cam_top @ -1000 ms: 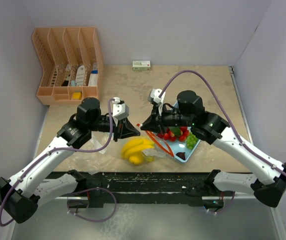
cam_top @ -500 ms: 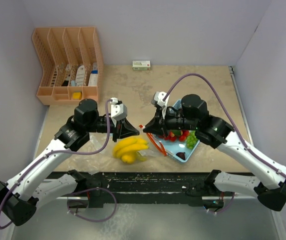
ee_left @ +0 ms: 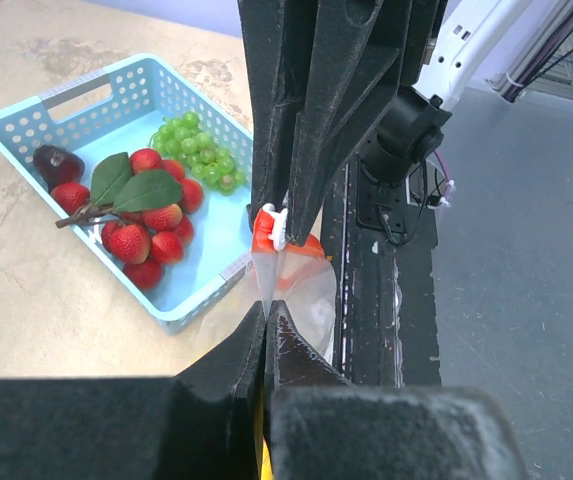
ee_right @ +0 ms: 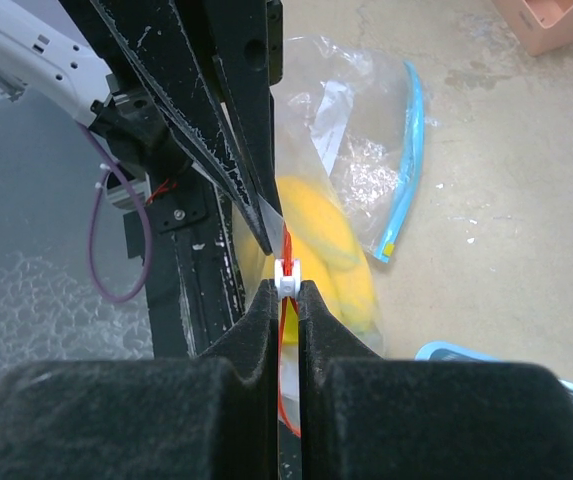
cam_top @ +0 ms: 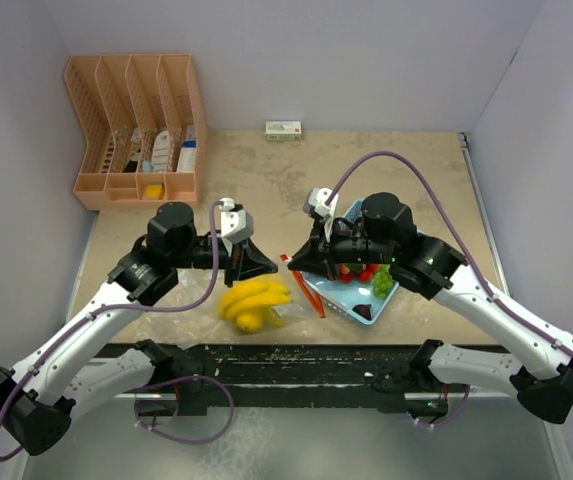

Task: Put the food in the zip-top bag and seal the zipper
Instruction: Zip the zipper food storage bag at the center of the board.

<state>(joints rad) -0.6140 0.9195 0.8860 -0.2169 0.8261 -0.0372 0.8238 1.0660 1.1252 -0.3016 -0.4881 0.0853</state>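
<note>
Two closed pincers: left pincer (ee_left: 267,318) grips zip-top bag (ee_right: 351,150) edge, right pincer (ee_right: 286,295) its slider (ee_right: 287,272).

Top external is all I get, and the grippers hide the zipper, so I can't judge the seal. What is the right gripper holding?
Observer: The right gripper is shut on the white slider of the red zipper.
Operator: And the left one?
Observer: The left gripper is shut on the edge of the bag, a little way from the slider.
Operator: Are the bananas actually inside?
Observer: Yes. The right wrist view shows the bananas behind the clear plastic, inside the bag.
</note>
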